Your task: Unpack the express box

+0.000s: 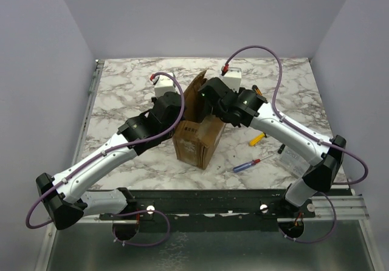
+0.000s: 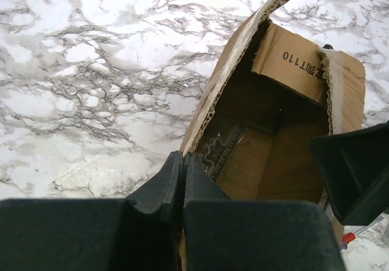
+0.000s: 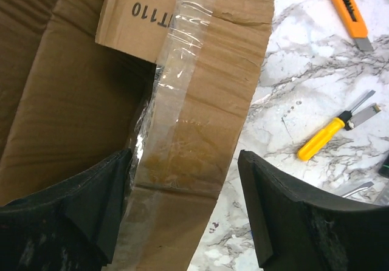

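Observation:
The express box (image 1: 197, 138), brown cardboard with glossy tape, stands mid-table with its flaps up. Its inside shows in the left wrist view, where a clear plastic packet (image 2: 223, 144) lies at the bottom of the express box (image 2: 273, 155). My left gripper (image 2: 183, 157) is shut, its tips pinching the lower end of the box's left flap (image 2: 234, 64). I see cardboard between the fingers. My right gripper (image 3: 185, 207) is open and straddles the taped right flap (image 3: 200, 101). One of its fingers is inside the box and the other is outside, above the table.
An orange utility knife (image 3: 346, 10) and a yellow-handled screwdriver (image 3: 328, 136) lie right of the box. A red-and-blue screwdriver (image 1: 250, 163) lies nearer the front. Two white housings (image 1: 164, 87) (image 1: 233, 74) sit on the arms. A white card (image 1: 290, 155) lies by the right arm.

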`<move>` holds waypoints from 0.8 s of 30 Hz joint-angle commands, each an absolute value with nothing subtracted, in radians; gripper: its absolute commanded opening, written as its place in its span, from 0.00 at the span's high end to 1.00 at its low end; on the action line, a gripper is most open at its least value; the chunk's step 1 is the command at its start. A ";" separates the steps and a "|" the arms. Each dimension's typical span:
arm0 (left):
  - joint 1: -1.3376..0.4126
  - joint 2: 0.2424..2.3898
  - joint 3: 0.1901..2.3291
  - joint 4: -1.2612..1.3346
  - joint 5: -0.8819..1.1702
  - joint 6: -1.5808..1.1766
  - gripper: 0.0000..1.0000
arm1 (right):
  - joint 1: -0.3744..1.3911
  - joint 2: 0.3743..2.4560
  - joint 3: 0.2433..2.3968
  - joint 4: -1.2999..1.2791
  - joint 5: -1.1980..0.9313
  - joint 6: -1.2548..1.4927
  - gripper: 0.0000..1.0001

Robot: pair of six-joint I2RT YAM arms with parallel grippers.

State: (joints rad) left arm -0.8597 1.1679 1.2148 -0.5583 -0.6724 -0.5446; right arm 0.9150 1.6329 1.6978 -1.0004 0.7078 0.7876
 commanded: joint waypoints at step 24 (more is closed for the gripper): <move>-0.842 1.126 1.330 -0.563 -0.834 -0.290 1.00 | 0.917 1.311 1.304 -0.762 0.549 0.886 0.39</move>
State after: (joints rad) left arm -0.8577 1.1549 1.2846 -0.5922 -0.7723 -0.3702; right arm 0.9157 1.3460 1.3590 -0.7643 0.5694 0.8593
